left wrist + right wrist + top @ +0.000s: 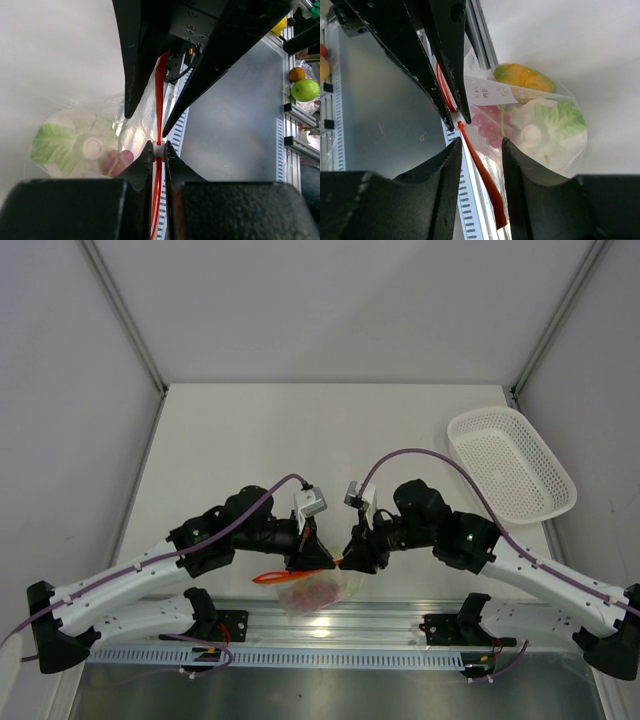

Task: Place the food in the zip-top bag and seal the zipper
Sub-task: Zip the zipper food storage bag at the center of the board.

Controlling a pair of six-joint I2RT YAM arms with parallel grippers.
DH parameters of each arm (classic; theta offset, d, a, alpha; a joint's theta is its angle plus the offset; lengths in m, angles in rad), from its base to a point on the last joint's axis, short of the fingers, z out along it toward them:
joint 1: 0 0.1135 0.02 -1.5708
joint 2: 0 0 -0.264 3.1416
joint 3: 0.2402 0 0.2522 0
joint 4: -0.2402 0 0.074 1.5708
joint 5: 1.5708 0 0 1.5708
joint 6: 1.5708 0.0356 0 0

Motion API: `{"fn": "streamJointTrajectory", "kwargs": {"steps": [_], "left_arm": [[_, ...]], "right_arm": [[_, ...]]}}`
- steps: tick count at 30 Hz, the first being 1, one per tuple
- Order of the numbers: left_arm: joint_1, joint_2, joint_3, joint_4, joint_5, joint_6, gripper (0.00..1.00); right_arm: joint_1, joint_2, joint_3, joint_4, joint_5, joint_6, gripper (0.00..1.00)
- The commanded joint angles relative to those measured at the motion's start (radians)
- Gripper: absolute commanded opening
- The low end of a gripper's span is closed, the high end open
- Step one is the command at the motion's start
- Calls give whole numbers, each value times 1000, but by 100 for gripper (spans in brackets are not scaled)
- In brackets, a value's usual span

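The left gripper [159,151] is clamped on the zipper [159,90] of the zip-top bag [318,592] (toy food [540,122] inside) by the near edge of the desk [300,430], while the right gripper [482,145] straddles the strip, fingers apart.

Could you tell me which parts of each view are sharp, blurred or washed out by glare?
Top external: even, soft light; the zip-top bag is small and partly hidden. Left wrist: its own jaws are a dark foreground blur, with glare on the plastic beside the zipper. Right wrist: near jaws blurred, food fairly sharp.
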Motion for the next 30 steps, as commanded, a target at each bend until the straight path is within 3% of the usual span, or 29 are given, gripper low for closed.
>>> {"fn": "streamJointTrajectory", "kwargs": {"steps": [1, 5, 12, 30], "left_arm": [[-2, 1, 25, 24, 25, -5, 1], [-2, 2, 20, 24, 25, -7, 0], [0, -2, 21, 14, 12, -2, 1], [24, -229, -32, -206, -113, -10, 1]], "right_arm": [[5, 21, 46, 8, -48, -47, 38], [5, 28, 51, 11, -28, -51, 28], [5, 16, 51, -23, 34, -60, 0], [-26, -96, 11, -132, 146, -94, 0]]}}
